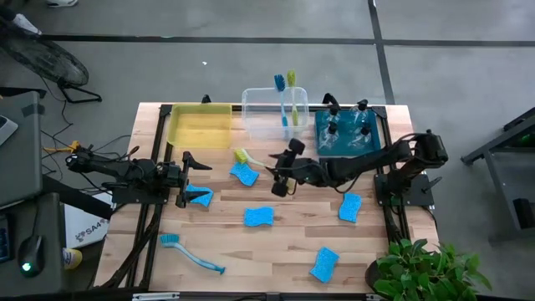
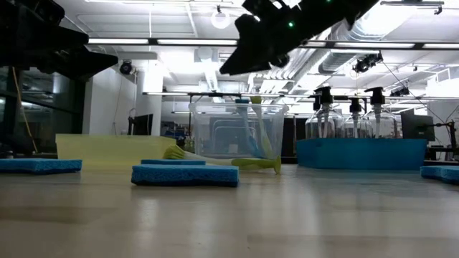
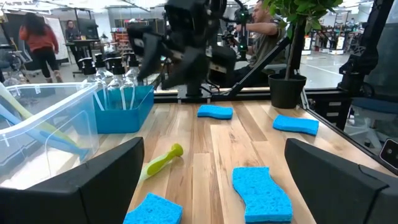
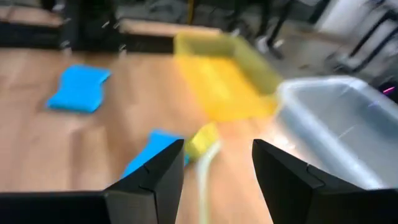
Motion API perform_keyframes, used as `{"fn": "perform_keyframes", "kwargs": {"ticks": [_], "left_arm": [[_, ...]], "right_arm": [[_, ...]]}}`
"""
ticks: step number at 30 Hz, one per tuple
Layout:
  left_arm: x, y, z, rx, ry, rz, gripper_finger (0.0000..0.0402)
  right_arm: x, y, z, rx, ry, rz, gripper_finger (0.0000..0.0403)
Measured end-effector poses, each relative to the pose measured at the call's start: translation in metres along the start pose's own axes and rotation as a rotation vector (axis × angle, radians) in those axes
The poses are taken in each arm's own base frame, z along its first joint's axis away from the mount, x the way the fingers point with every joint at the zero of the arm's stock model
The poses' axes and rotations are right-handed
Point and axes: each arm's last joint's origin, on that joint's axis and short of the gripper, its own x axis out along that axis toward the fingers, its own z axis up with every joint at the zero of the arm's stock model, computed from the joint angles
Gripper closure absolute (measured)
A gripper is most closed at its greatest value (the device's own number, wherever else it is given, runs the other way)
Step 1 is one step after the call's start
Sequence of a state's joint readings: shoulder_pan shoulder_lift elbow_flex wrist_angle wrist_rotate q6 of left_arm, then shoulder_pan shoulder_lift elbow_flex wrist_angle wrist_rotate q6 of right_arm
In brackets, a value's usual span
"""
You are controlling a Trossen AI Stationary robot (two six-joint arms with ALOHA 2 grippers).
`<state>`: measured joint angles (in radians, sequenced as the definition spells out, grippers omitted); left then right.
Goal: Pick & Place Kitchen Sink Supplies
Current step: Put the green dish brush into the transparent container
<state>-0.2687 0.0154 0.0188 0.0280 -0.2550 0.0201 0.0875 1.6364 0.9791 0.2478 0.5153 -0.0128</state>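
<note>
One yellow-green brush lies on the table beside a blue sponge, under the right gripper, whose fingers are spread and empty. Likely light, stiff, slippery; grasp across the handle. Left gripper waits, spread wide.

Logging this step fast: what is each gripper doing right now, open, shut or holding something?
Left gripper: open, empty, over a blue sponge.
Right gripper: open, empty, above the yellow-green brush on the table.
</note>
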Motion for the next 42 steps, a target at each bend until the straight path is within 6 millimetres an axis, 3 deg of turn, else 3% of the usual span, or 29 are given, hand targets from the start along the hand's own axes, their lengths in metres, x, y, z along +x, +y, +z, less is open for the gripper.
{"fn": "perform_keyframes", "kwargs": {"ticks": [8, 15, 22, 31, 42], "left_arm": [[0.000, 0.000, 0.000, 0.000, 0.000, 0.000, 0.0020], [0.000, 0.000, 0.000, 0.000, 0.000, 0.000, 0.0020], [0.000, 0.000, 0.000, 0.000, 0.000, 0.000, 0.0020], [0.000, 0.000, 0.000, 0.000, 0.000, 0.000, 0.0020], [0.000, 0.000, 0.000, 0.000, 0.000, 0.000, 0.0020]], "right_arm": [[0.008, 0.015, -0.025, -0.025, 0.150, 0.083, 0.0221], [0.049, 0.021, -0.034, -0.034, 0.207, 0.056, 0.0222], [0.094, 0.013, -0.041, -0.016, 0.341, 0.013, 0.0222], [0.133, 0.004, -0.054, 0.044, 0.437, -0.046, 0.0222], [0.151, 0.002, -0.070, 0.113, 0.472, -0.025, 0.0261]]}}
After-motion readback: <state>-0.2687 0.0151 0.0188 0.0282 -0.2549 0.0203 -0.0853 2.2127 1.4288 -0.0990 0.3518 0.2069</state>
